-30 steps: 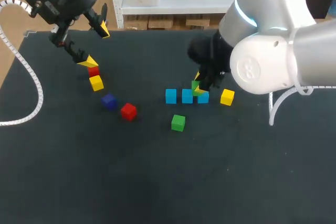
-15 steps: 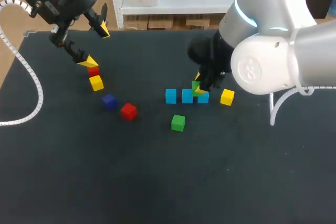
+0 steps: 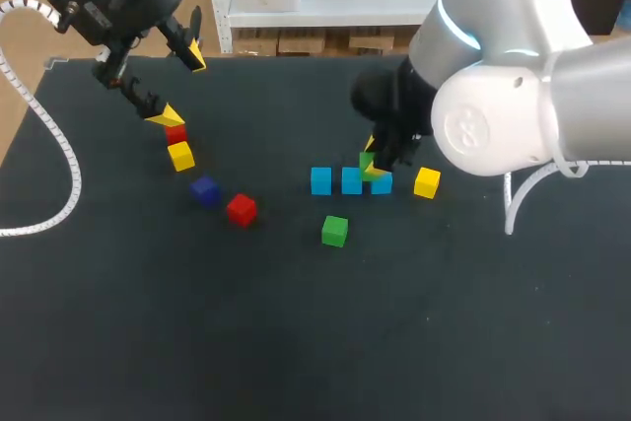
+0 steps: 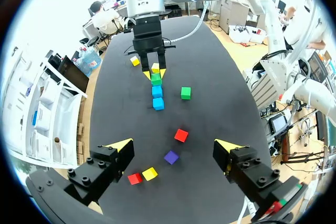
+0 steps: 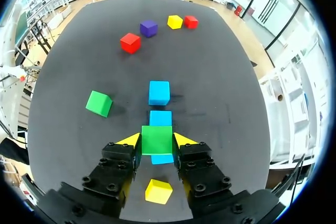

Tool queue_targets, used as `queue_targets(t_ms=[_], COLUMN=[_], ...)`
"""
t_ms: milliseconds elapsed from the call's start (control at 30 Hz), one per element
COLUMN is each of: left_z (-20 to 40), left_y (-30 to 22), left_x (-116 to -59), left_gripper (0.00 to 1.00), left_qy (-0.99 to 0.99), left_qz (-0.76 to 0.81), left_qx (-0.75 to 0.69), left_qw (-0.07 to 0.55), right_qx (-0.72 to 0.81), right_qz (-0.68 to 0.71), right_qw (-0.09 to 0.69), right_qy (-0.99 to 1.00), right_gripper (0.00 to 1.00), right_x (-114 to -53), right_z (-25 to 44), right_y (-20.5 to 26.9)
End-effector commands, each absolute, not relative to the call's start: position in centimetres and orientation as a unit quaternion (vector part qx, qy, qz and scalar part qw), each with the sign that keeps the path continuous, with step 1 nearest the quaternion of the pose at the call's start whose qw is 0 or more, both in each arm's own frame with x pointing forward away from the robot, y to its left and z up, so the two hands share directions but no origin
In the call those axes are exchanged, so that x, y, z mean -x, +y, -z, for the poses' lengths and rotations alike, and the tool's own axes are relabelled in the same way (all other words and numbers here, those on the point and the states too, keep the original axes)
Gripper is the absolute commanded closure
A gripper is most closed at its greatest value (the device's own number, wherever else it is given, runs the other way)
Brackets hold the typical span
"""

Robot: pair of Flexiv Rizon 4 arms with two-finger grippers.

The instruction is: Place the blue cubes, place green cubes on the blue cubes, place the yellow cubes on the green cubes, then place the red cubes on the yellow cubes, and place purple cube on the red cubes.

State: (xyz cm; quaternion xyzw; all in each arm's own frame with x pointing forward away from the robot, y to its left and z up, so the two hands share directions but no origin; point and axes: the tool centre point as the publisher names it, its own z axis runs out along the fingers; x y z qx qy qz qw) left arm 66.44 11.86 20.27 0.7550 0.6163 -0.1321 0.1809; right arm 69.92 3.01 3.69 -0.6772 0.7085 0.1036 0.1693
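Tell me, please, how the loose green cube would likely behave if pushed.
The loose green cube looks rigid and flat-faced, so it would probably slide, not roll. Being small, it is likely light; parallel sides should suit a pinch.

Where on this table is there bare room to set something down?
Bare: the wide table stretch on the robot's side of the loose green cube and nearer red cube. Crowded: the blue cubes at the right arm's jaws, and the far red cube and yellow cube at left.

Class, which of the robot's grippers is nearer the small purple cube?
Left. The left gripper hovers open just beyond the purple cube; the right gripper, shut on a green cube, is much farther to its right.
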Motion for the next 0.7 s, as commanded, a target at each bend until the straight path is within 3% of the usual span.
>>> queue_targets(t_ms=[33, 700], left_z=[-20.23, -20.23], left_y=[11.97, 11.97], left_x=[-66.44, -66.44], left_gripper=[0.00, 0.00], left_qy=[0.615, 0.615], left_qz=[0.132, 0.132], left_qx=[-0.756, -0.756], left_qw=[0.182, 0.182], right_qx=[0.678, 0.678], right_qz=[-0.105, -0.109], right_qw=[0.167, 0.166], right_qy=[0.708, 0.708], right_gripper=[1.00, 1.00], right_x=[-70.17, -70.14], right_z=[-3.62, -3.50], right_y=[3.13, 3.15])
